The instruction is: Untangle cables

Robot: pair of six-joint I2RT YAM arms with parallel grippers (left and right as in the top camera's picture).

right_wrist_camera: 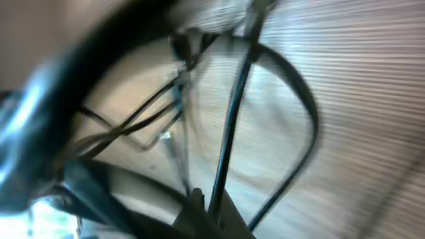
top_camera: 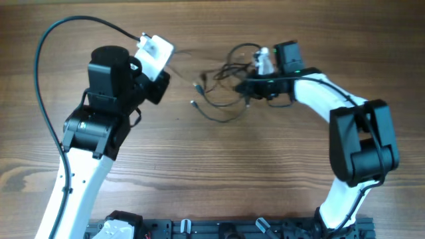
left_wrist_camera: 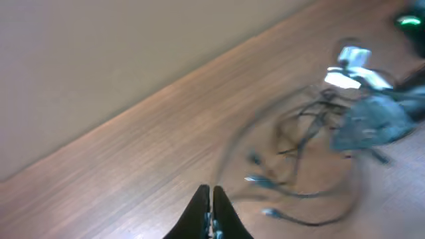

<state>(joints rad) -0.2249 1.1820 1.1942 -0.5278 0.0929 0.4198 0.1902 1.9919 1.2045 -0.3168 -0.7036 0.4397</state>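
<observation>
The cables (top_camera: 222, 75) lie knotted in the upper centre of the overhead view. The right pincer (right_wrist_camera: 204, 207) is closed on one strand. The left pincer (left_wrist_camera: 211, 207) is closed, but I cannot tell if it holds anything. Most of the untangling remains.

Table (top_camera: 199, 179): carries everything listed; cables (top_camera: 222, 93): one loose tangle on the table, far middle, between the two grippers; plug ends (top_camera: 195, 103): two, free on the table at the tangle's left side, the side nearest the left gripper; left gripper (top_camera: 161, 85): just left of the tangle, apart from it; right gripper (top_camera: 251, 85): at the tangle's right edge, among the strands, one strand between its fingers; left arm (top_camera: 93, 133), right arm (top_camera: 362, 139): rising from the near edge, either side.
</observation>
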